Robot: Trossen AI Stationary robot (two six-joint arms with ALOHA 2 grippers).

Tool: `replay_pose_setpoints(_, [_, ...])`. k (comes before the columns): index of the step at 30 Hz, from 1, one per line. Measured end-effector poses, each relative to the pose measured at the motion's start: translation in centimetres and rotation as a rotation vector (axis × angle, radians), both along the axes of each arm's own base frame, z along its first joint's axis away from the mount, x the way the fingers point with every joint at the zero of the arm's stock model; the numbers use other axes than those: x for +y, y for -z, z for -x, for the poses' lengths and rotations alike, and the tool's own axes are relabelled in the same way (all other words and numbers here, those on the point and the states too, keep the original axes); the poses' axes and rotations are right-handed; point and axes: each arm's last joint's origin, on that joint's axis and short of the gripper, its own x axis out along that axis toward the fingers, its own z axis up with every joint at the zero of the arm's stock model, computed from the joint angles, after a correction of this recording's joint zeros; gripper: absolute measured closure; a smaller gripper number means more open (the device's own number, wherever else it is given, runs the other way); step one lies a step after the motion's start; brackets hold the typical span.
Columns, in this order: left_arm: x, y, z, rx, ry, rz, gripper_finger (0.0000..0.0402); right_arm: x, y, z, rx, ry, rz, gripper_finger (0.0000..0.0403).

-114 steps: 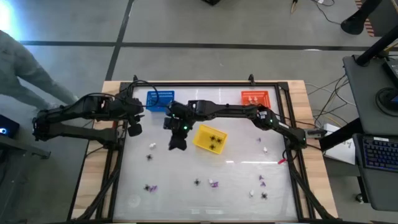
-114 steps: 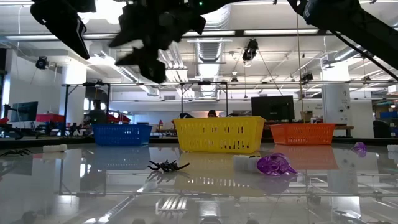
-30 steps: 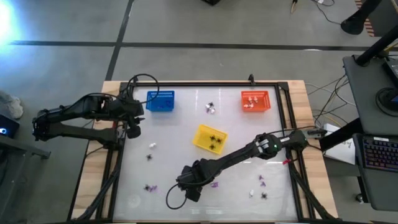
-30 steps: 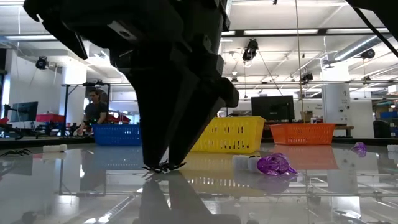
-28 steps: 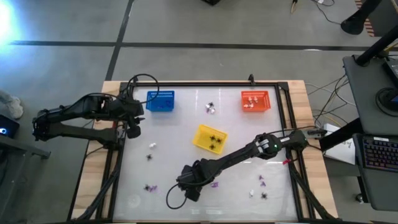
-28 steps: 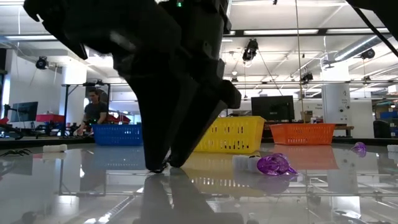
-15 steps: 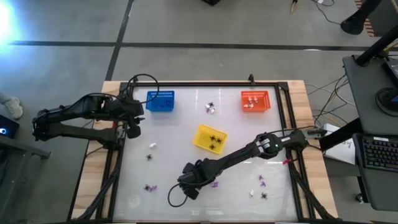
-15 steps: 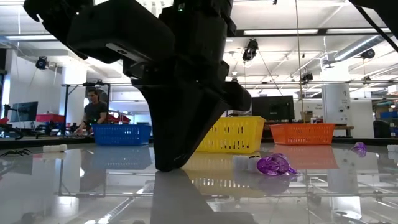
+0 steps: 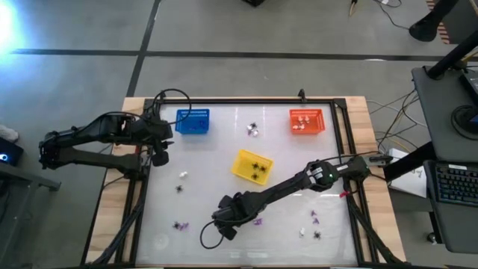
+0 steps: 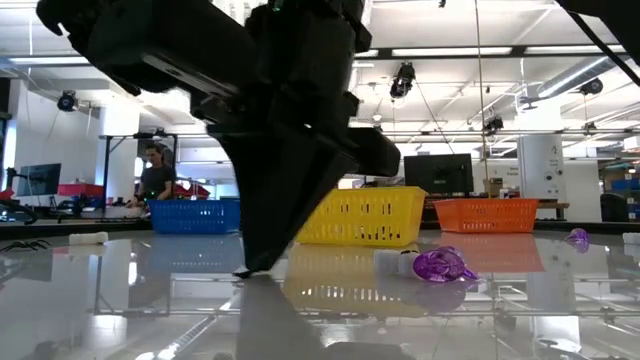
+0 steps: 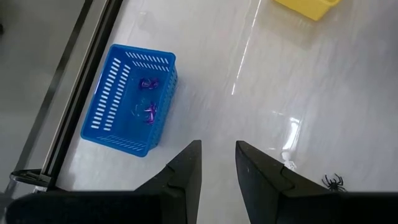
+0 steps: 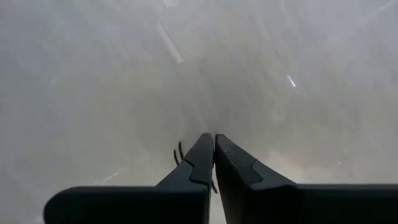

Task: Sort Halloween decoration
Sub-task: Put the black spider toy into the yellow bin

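Note:
My right gripper (image 9: 222, 226) stands near the table's front, left of centre, pointing steeply down with its tips at the glossy tabletop (image 10: 244, 271). It is shut on a black spider (image 12: 178, 154), of which only thin legs show beside the fingers. Other Halloween decoration pieces lie loose: a black spider (image 9: 179, 187), a white bit (image 9: 183, 175), purple bits (image 9: 258, 221). My left gripper (image 11: 217, 149) hangs open above the table's far left, near the blue basket (image 9: 193, 121), holding nothing. My right gripper pinches the black spider between its two fingertips (image 12: 202, 149), coming from above and pointing steeply down. The shut fingers hide its body; a few legs (image 12: 176, 155) stick out beside one finger. The fingertips stand at the tabletop, so the spider is not lifted.
A yellow basket (image 9: 252, 166) with black spiders stands mid-table, an orange basket (image 9: 307, 120) with white bits at the far right. The blue basket (image 11: 132, 99) holds purple bits. More pieces lie near the front left (image 9: 179, 224) and front right (image 9: 317, 234).
My right gripper has shut on the black spider that lay between its open tips on the table, after moving across and down to it and turning. The spider's body is now hidden between the fingers.

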Motion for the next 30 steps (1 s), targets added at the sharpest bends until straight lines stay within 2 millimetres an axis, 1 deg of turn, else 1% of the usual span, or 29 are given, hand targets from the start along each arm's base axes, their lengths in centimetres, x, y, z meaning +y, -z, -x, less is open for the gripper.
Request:
replay_pose_setpoints(11, [0.0, 0.1, 0.2, 0.038, 0.021, -0.007, 0.0320, 0.1, -1.3, -0.3, -0.027, 0.033, -0.020, 0.0395])
replay_pose_setpoints(15, [-0.1, 0.2, 0.3, 0.046, 0.021, -0.006, 0.0320, -0.3, -2.1, -0.2, -0.008, 0.045, -0.005, 0.0395])
replay_pose_setpoints(21, [-0.1, 0.3, 0.5, 0.059, 0.023, -0.001, 0.0320, -1.8, -3.6, -0.3, 0.025, 0.119, 0.016, 0.0394])
replay_pose_setpoints(26, [-0.3, 0.2, 0.6, 0.052, 0.086, 0.043, 0.0320, -3.5, -4.7, -0.1, 0.046, 0.183, 0.043, 0.0394])
replay_pose_setpoints(30, [-0.4, 0.2, 0.8, 0.046, 0.095, 0.050, 0.0320, -4.6, -5.6, -0.2, 0.035, 0.210, 0.038, 0.0394])
